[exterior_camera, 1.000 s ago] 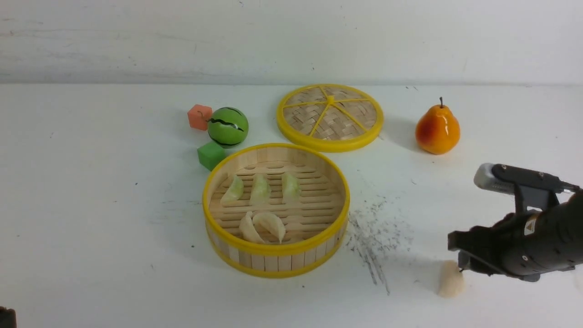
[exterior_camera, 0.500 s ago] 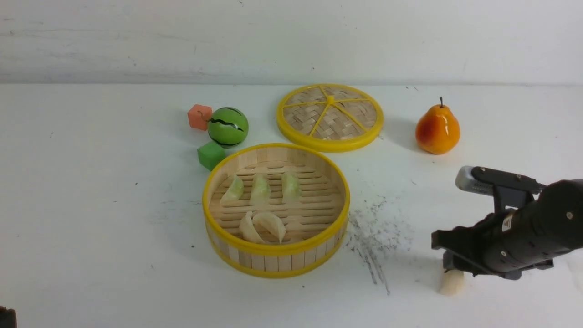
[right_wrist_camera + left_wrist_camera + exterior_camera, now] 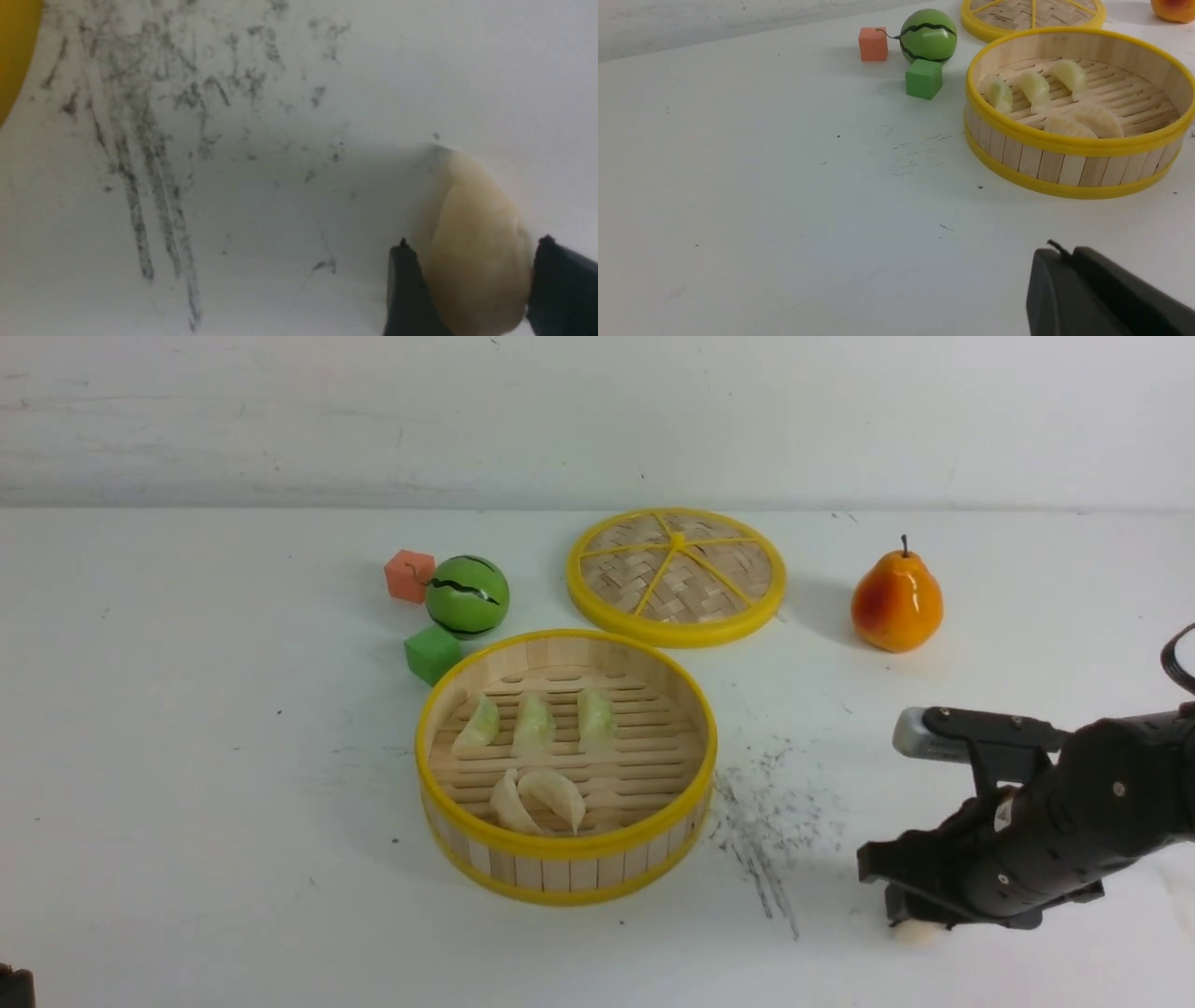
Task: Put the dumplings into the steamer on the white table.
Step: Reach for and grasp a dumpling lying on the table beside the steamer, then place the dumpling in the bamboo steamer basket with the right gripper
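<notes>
Bench: white, scuffed; far edge runs along a pale wall. Room for moving: a strip of scuffed surface lies between the steamer and the right gripper; a broad stretch spreads to the steamer's left, another on its near side.

Bamboo steamer: round, yellow-rimmed, slatted floor, upright near the middle of the bench. Contents: three pale green dumplings in a row, left to middle, on the far side; two cream-white dumplings together on the near side.

Loose cream-white dumpling: one, on the bench, well apart from the steamer, to its right and nearer; lies between the fingertips of the right gripper, one tip on each side, its pointed end reaching out past them.

Right jaws: stand open, straddling that dumpling; whether either finger touches it, cannot tell.

Left gripper: over the near left part of the bench; jaws together at the tips, nothing seen held.

Woven lid: yellow-rimmed, flat, beyond the steamer, slightly right. Toy pear: orange, stem up, far right. Toy watermelon: striped green, far side, left of the lid. Orange cube: just left of the watermelon. Green cube: just beside the steamer's far-left rim.
</notes>
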Action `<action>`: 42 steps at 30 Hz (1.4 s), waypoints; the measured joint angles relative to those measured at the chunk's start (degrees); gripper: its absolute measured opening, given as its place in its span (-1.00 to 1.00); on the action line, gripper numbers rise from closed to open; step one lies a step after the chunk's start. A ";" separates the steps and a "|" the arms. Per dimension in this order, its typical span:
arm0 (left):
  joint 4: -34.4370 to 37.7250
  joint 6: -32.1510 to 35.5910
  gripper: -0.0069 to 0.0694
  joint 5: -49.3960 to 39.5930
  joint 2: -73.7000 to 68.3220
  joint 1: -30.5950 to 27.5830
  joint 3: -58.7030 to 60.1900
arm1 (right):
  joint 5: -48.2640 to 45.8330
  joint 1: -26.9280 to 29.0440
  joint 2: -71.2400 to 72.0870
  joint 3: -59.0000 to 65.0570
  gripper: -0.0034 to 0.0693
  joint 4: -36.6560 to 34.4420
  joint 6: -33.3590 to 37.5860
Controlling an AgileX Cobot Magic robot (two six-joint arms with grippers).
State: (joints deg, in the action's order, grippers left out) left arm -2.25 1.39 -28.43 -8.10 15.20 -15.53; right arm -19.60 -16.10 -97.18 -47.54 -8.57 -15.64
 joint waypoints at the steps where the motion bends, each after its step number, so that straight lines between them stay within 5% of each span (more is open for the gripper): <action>1: 0.00 0.00 -0.74 0.00 0.00 0.00 0.00 | 0.07 -0.21 -0.07 0.01 -0.04 0.00 0.00; 4: 0.00 0.00 -0.74 0.00 0.00 0.00 0.00 | -0.10 -0.56 0.00 -0.06 -0.25 0.41 0.52; 13: 0.00 0.00 -0.72 0.00 0.00 0.00 0.00 | -5.58 -0.56 2.56 -3.53 -0.25 1.48 10.28; 20: 0.00 0.00 -0.71 0.00 0.00 0.00 0.00 | -16.05 -2.93 4.26 -19.17 -0.25 -4.50 18.50; 24: 0.00 0.00 -0.71 0.06 0.00 0.00 0.00 | -19.28 -8.75 1.48 -29.58 -0.25 -8.94 24.25; 29: 0.00 0.00 -0.71 0.17 0.00 0.00 0.00 | -19.32 -14.29 -9.22 -41.56 -0.25 -10.31 25.85; 42: 0.00 0.00 -0.69 0.22 0.00 0.00 0.00 | -19.20 -14.85 -23.25 -46.35 -0.25 -10.03 25.87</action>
State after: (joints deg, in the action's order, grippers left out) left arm -2.25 1.39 -28.20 -8.10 15.20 -15.53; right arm -38.80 -30.95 -120.43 -93.89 -18.60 10.23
